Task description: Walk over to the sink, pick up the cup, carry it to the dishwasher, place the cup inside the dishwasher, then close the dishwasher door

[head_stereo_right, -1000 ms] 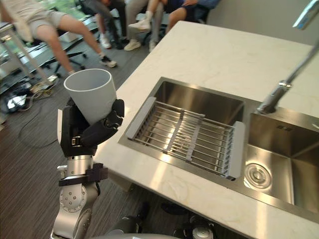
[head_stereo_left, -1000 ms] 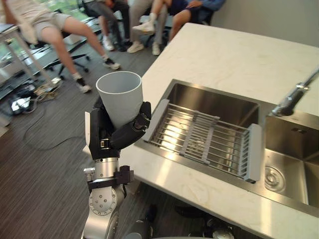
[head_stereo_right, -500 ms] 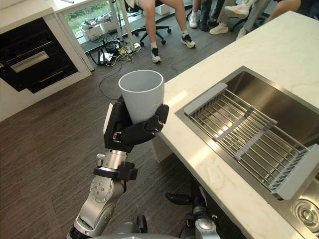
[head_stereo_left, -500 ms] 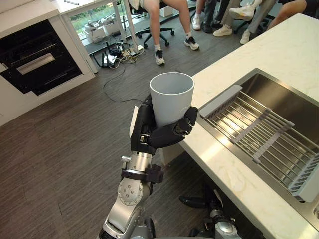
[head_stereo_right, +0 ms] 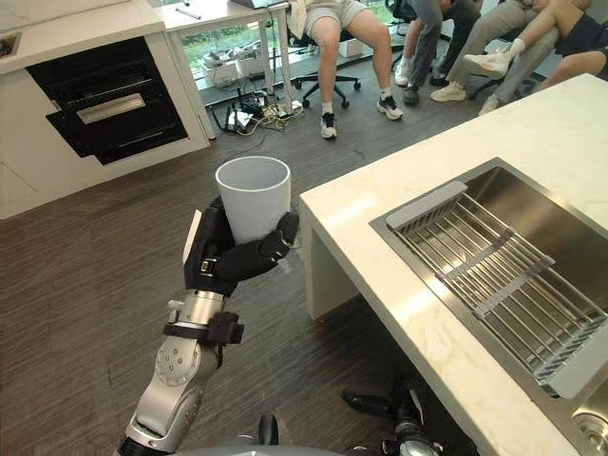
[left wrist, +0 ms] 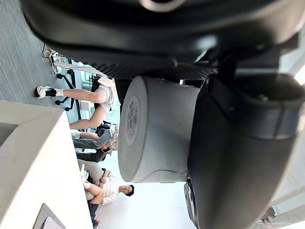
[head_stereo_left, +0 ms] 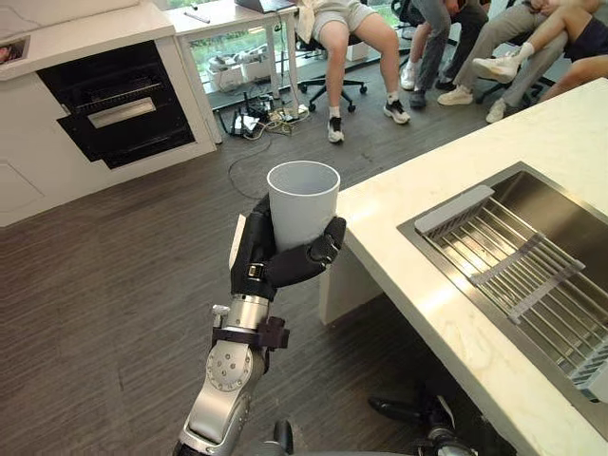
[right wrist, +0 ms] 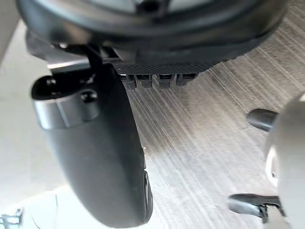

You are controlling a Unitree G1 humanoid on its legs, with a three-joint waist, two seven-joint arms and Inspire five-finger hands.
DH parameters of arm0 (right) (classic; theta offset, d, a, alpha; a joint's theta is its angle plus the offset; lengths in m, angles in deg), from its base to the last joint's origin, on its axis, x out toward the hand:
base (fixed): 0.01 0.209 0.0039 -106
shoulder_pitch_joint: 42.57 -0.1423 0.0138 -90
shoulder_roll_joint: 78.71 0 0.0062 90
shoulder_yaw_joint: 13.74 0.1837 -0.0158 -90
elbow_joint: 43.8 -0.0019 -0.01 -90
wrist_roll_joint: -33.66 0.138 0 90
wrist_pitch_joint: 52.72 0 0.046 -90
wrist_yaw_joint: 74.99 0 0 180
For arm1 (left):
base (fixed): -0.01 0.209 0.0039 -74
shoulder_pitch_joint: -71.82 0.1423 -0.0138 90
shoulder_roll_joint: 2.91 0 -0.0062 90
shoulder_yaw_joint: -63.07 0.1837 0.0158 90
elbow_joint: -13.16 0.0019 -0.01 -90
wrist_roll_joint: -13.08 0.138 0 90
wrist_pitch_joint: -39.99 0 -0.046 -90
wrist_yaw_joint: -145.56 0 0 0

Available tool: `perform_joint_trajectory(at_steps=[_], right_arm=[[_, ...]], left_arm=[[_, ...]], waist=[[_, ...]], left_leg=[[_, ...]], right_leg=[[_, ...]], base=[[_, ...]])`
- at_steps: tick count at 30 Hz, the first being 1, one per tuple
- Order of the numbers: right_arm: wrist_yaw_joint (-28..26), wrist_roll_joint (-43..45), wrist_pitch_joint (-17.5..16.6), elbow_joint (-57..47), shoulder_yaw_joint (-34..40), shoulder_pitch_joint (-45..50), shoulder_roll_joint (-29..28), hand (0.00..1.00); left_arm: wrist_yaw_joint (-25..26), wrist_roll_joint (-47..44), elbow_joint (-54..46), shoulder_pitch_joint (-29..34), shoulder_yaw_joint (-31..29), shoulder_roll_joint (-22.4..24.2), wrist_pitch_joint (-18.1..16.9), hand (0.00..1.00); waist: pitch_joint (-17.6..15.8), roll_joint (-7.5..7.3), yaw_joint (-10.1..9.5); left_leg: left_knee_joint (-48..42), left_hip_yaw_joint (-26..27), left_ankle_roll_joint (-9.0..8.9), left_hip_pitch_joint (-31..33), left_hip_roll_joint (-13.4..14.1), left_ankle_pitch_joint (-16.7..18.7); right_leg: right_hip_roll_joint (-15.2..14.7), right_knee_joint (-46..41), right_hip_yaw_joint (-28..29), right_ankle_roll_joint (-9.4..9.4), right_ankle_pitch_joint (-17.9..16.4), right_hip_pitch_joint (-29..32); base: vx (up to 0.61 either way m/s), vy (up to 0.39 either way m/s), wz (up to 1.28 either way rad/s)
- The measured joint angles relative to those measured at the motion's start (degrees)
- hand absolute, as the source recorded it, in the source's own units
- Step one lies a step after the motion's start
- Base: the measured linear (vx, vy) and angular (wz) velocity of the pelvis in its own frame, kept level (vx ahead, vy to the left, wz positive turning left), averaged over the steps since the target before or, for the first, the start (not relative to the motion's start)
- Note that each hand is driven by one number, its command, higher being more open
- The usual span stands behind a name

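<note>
A pale grey cup stands upright in my left hand, whose fingers and thumb are curled round its lower half. It is held over the dark wood floor, just off the corner of the white counter. The left wrist view shows the cup close up against the thumb. The sink with its wire drain rack lies to the right. A dark dishwasher opening with a rack inside sits in the white cabinet at the far left. My right hand hangs over the floor, relaxed and holding nothing.
Several people sit on chairs beyond the counter, legs stretched onto the floor. Cables and boxes lie under a desk near them. Open wood floor stretches between me and the cabinet.
The whole view has swung left, so the camera moved: the sink has slid towards the right edge and the dishwasher opening has come into sight. The cup stays upright in my left hand.
</note>
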State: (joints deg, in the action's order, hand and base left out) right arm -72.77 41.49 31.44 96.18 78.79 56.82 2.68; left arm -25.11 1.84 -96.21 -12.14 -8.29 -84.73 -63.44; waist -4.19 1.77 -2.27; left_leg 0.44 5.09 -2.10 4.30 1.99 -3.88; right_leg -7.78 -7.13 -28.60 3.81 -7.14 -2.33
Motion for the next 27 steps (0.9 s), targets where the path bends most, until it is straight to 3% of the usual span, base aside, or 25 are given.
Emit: perform_joint_trajectory(at_steps=[4,6,7,8,9,11,14,15,16,17,18,19,20,21,23,24,27], right_arm=[[0.1,0.0,0.1,1.5,2.0,-0.4,-0.2,1.0],[0.1,-0.1,0.2,1.5,2.2,-0.5,0.1,1.0],[0.1,-0.1,0.2,1.5,2.1,-0.5,0.0,1.0],[-0.1,-0.1,0.1,1.4,2.0,-0.5,-0.5,1.0],[-0.3,-0.1,0.1,1.3,1.5,-0.4,-1.1,1.0],[-0.8,-0.1,0.0,1.1,1.3,-1.1,-2.2,1.0],[-0.8,-0.1,0.1,-0.1,0.9,-1.4,-2.8,1.0],[-0.7,-0.1,0.1,-1.0,0.7,-1.2,-2.8,1.0],[-0.6,-0.1,0.1,-1.6,0.5,-0.9,-2.6,1.0],[-0.4,-0.1,0.1,-3.6,0.4,-0.2,-2.4,1.0],[-0.2,-0.1,0.1,-4.4,0.4,0.0,-2.1,1.0],[-0.1,-0.1,0.1,-4.6,0.4,0.1,-1.8,1.0],[0.3,-0.1,0.2,-6.9,-0.1,0.2,-1.7,1.0],[0.4,-0.1,0.2,-8.4,-0.8,0.1,-1.1,1.0],[0.4,-0.1,0.0,-11.7,-1.3,0.4,-0.8,1.0],[0.5,-0.1,-0.4,-13.9,-1.5,0.2,-0.9,1.0],[1.4,0.0,-1.9,-17.1,-0.4,-0.1,-0.8,1.0]], left_arm=[[0.0,0.0,-2.8,1.6,-0.2,0.0,0.2,0.0],[0.0,0.0,-3.6,2.7,-0.5,0.1,0.2,0.0],[0.0,0.0,-3.6,2.9,-0.6,0.1,0.2,0.0],[0.0,0.0,-3.5,3.2,-0.8,-0.1,0.2,0.0],[0.1,0.0,-3.4,3.2,-1.3,0.0,0.2,0.0],[0.7,0.0,-3.3,3.2,-2.7,0.0,0.1,0.0],[1.5,-0.1,-2.3,3.2,-2.9,0.0,0.3,0.0],[1.6,0.0,-2.3,3.1,-2.4,0.0,0.3,0.0],[1.6,0.0,-2.3,3.1,-2.0,0.0,0.3,0.0],[1.6,0.0,-2.4,3.1,-1.5,0.0,0.3,0.0],[1.6,0.0,-2.4,3.3,-1.2,0.5,0.3,0.0],[1.6,0.0,-2.4,3.8,-0.9,1.0,0.4,0.0],[1.0,0.0,-3.1,4.5,-0.6,2.5,0.4,0.0],[0.4,-0.1,-3.1,4.4,-0.6,3.7,0.4,0.0],[0.3,-0.9,-3.2,4.8,-0.8,5.3,0.4,0.0],[0.3,-1.3,-3.7,4.9,-0.9,5.6,0.4,0.0],[-0.2,-2.5,-5.3,4.7,-1.2,5.7,0.3,0.0]], waist=[[-0.4,-0.93,-0.9],[-0.5,-1.04,-1.06],[-0.5,-1.16,-1.01],[-0.3,-0.43,-0.74],[-0.3,-0.45,-0.54],[-0.9,-1.47,-0.29],[-1.5,-1.68,0.32],[-1.6,-1.83,0.69],[-1.5,-2.05,0.87],[-1.5,-3.24,1.31],[-1.6,-3.49,1.39],[-1.4,-2.91,1.36],[-1.1,-0.79,1.68],[-1.5,0.12,1.35],[-1.4,0.89,0.34],[-1.4,0.9,0.14],[-1.2,0.95,0.07]], left_leg=[[-3.3,-2.5,1.43,0.9,-3.0,2.3],[-6.8,-5.9,3.48,1.3,-5.2,5.0],[-7.6,-7.0,3.9,1.2,-5.4,5.4],[-8.8,-10.0,4.83,0.7,-5.3,5.8],[-9.4,-12.2,4.94,1.0,-5.0,6.2],[-9.6,-15.8,5.01,0.9,-5.4,6.2],[-10.4,-21.7,4.94,0.5,-6.3,6.8],[-11.0,-24.3,4.59,0.6,-7.2,7.3],[-11.4,-25.7,4.34,0.6,-7.9,7.5],[-12.8,-29.5,3.97,0.9,-10.7,8.9],[-13.8,-31.0,3.54,0.8,-11.6,10.0],[-14.8,-31.3,3.41,1.3,-10.9,10.8],[-19.2,-27.1,2.68,3.8,-6.7,12.9],[-22.5,-23.6,0.3,4.6,-3.6,13.9],[-27.6,-16.2,-1.65,5.7,0.2,15.1],[-30.9,-9.6,-0.67,6.6,2.4,15.7],[-31.6,3.1,2.08,6.9,5.9,17.2]], right_leg=[[-4.6,-7.0,-2.6,1.88,-3.5,0.5],[-8.4,-18.6,-0.2,-0.39,-4.4,2.5],[-8.7,-21.4,1.8,-1.94,-4.0,3.2],[-8.0,-28.3,7.6,-4.6,-4.1,6.6],[-5.5,-27.4,11.4,-3.72,-7.1,7.7],[-1.1,-24.6,17.8,-3.56,-9.5,10.4],[4.7,-22.5,27.1,-3.07,-9.2,15.5],[6.3,-21.0,30.9,-2.13,-8.6,17.1],[6.5,-19.3,32.2,-1.5,-8.1,17.4],[4.8,-14.8,33.5,-1.2,-4.7,17.1],[3.8,-15.0,31.6,-1.93,-1.1,16.3],[3.9,-14.6,29.9,-1.97,-1.3,15.7],[4.8,-12.1,25.1,-3.39,-0.8,13.3],[5.9,-11.1,23.3,-3.63,-0.7,11.3],[7.5,-9.0,21.3,-3.81,-0.6,7.9],[8.1,-7.8,19.9,-3.82,-0.6,5.9],[8.1,-5.5,17.6,-4.38,-0.8,3.6]], base=[[0.03,0.096,0.49],[0.06,0.137,0.74],[0.13,0.136,0.96],[0.15,0.075,1.0],[0.15,0.048,1.08],[0.11,0.006,0.9],[0.13,-0.079,1.12],[0.12,-0.133,1.24],[0.16,-0.24,1.62],[0.16,-0.243,1.51],[0.18,-0.264,1.45],[0.22,-0.236,1.38],[0.26,-0.282,1.23],[0.25,-0.267,1.09],[0.16,-0.148,0.52],[0.13,-0.086,0.46],[0.11,0.002,0.46]])
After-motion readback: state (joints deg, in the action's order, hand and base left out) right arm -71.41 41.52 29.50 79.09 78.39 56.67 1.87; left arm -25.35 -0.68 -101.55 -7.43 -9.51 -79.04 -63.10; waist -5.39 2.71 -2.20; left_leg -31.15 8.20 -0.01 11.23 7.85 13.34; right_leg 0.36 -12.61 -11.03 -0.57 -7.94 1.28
